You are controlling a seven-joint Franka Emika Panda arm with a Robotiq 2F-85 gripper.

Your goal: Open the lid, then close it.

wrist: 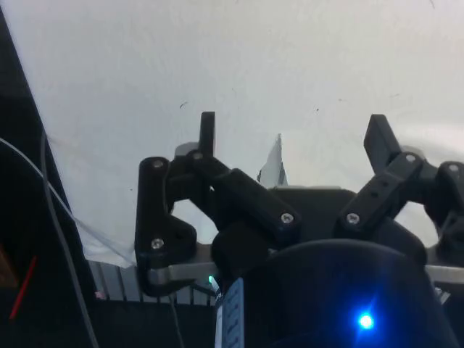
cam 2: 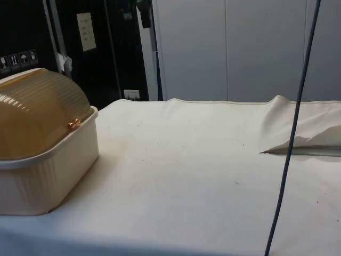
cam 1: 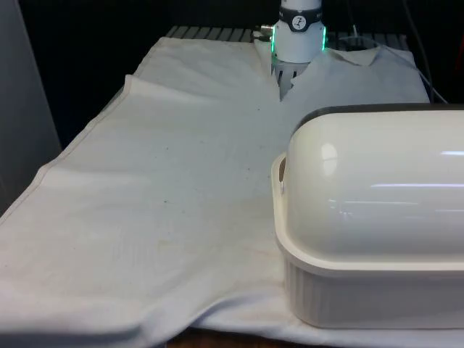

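Wrist view: my gripper (wrist: 293, 130) spread wide, empty, above cloth (wrist: 290, 58). Bread box (cam 1: 373, 225) lid (cam 2: 37, 114) shut (amber, ribbed); my fingers may slip off its curve.

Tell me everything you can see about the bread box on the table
The bread box is a cream plastic box with a ribbed lower tub and a glossy domed roll-top lid. In the side view the lid looks translucent amber and finely ribbed, with a small copper-coloured pivot knob at its end. The lid is down, closed onto the tub's rim. The box sits upright on the white cloth, at the near edge on the front view's right. Nothing but the cloth touches it.
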